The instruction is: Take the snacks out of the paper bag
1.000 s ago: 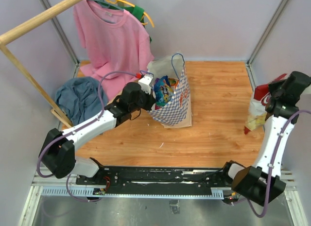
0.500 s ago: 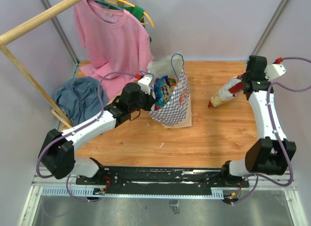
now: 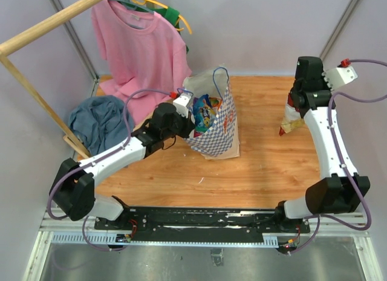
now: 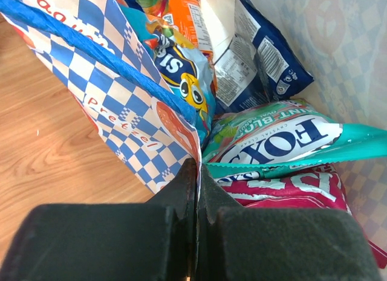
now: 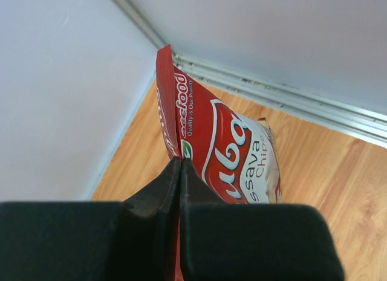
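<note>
The paper bag [image 3: 219, 135], checkered blue and white, stands at the back middle of the wooden table, mouth up. Several snacks [image 3: 205, 108] fill it. My left gripper [image 3: 185, 115] is shut on its left rim [image 4: 192, 142]; the left wrist view looks into the bag [image 4: 115, 87] at a teal packet [image 4: 284, 142], a dark blue bag [image 4: 260, 57], a pink-red packet [image 4: 284, 189] and a multicoloured one [image 4: 181, 69]. My right gripper [image 3: 295, 104] is at the back right, shut [image 5: 181, 163] on the top edge of a red-white chips packet [image 5: 233, 151], which hangs below it [image 3: 291, 121] above the table.
A pink T-shirt [image 3: 142, 45] hangs from a wooden rack [image 3: 48, 27] at the back left. Below it a blue-grey cloth [image 3: 97, 121] lies at the left edge. Grey walls close in the table [image 3: 266, 166] on three sides.
The right arm has swung the chips packet from the right edge inward and back; the packet now hangs more upright at the back right. The left arm has stayed on the bag's rim.
</note>
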Controlling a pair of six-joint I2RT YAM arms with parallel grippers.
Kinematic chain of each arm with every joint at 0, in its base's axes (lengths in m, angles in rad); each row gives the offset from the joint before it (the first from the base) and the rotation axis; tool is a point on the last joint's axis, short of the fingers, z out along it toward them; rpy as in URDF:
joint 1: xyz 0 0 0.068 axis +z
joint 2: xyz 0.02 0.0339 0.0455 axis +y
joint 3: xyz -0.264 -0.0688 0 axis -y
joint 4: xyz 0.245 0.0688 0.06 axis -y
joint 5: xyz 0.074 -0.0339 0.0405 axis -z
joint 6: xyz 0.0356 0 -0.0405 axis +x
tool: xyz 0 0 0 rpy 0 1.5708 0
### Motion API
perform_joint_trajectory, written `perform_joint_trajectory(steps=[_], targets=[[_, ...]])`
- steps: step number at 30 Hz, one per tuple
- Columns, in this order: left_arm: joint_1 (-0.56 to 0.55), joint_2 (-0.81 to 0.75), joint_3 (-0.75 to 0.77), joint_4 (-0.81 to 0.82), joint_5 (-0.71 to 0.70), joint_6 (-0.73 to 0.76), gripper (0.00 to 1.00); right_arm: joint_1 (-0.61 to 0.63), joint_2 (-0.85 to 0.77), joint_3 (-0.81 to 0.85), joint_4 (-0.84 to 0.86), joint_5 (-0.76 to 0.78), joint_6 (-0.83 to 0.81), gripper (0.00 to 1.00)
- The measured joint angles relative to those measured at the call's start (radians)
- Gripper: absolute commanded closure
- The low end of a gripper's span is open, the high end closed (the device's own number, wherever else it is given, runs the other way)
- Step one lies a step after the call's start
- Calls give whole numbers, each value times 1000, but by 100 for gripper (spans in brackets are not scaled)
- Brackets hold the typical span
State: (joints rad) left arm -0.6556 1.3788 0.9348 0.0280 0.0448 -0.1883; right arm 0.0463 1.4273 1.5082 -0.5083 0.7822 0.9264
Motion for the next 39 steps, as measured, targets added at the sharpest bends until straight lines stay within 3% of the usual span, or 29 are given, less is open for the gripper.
perform_joint_trajectory(steps=[7,15,26,34,39], targets=[[0,14,0,11,24,0,99,4,34,55,-100,130,127,99],[0,20,0,14,32,2,99,-21,427,451,-365,182,324,99],[0,85,10,33,55,8,99,-84,678,745,-389,179,289,96],[0,121,17,37,66,13,99,-94,764,752,-263,190,135,99],[0,128,19,38,76,12,99,-91,603,542,-177,185,104,99]])
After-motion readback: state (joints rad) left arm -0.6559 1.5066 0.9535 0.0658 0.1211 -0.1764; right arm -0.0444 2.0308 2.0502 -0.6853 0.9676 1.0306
